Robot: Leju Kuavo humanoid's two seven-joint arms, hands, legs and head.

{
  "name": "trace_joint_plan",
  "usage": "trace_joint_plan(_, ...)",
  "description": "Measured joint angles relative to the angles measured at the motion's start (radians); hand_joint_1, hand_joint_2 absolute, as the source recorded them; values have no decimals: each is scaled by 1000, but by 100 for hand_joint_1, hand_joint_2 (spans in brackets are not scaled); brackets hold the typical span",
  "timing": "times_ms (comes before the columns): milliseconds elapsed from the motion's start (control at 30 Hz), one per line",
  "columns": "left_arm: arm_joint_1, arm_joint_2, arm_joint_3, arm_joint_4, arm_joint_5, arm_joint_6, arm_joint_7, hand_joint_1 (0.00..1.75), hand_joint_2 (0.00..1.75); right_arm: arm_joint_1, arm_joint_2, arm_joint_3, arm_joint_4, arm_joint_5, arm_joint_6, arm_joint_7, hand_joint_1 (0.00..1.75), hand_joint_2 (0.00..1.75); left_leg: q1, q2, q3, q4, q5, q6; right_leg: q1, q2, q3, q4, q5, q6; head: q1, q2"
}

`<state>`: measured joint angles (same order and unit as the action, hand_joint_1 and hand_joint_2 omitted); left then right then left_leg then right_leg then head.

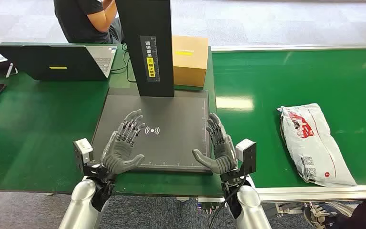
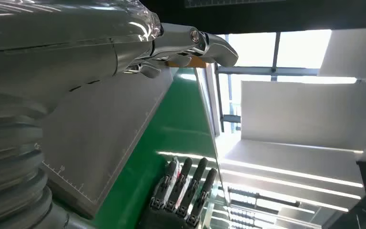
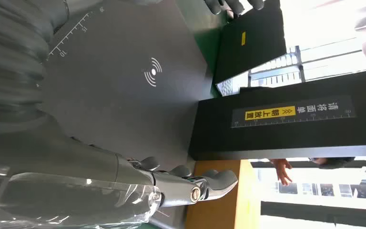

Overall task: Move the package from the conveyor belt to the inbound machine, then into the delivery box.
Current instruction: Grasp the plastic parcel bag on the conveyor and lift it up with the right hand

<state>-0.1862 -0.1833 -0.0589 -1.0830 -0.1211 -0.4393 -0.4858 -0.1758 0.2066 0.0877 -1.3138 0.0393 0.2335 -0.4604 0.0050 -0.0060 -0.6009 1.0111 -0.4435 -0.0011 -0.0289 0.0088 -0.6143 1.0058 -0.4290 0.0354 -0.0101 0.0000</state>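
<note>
Head view: package fully in frame

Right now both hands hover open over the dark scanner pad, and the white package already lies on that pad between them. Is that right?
Not quite. The hands, left hand and right hand, are open over the scanner pad, but the package lies on the green conveyor belt to the robot's right, as the head view shows.

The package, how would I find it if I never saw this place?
Look at the long green belt on the right side of the head view, right of the dark scanner plate. The package lies flat near the belt's front edge. It is the lone soft, crinkly white bag with red print, unlike the stiff brown box farther back.
</note>
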Motion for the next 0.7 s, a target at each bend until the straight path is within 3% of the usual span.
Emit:
trace_joint_plan(367,31,1,4,-14,3,20,11,0,175,-2,-12,2,15,21,-34,-4,0,175,0,0,0,0,0,0,0,0,0,0,0,0,0,0)
trace_joint_plan(567,36,2,14,-16,5,31,-7,0,175,-42,-61,-14,9,281,-166,64,0,175,0,0,0,0,0,0,0,0,0,0,1,1,0,0)
trace_joint_plan(700,57,3,27,-29,6,31,-18,0,175,-66,-114,-59,9,441,-203,90,0,175,0,0,0,1,0,0,0,0,0,0,1,1,0,0)
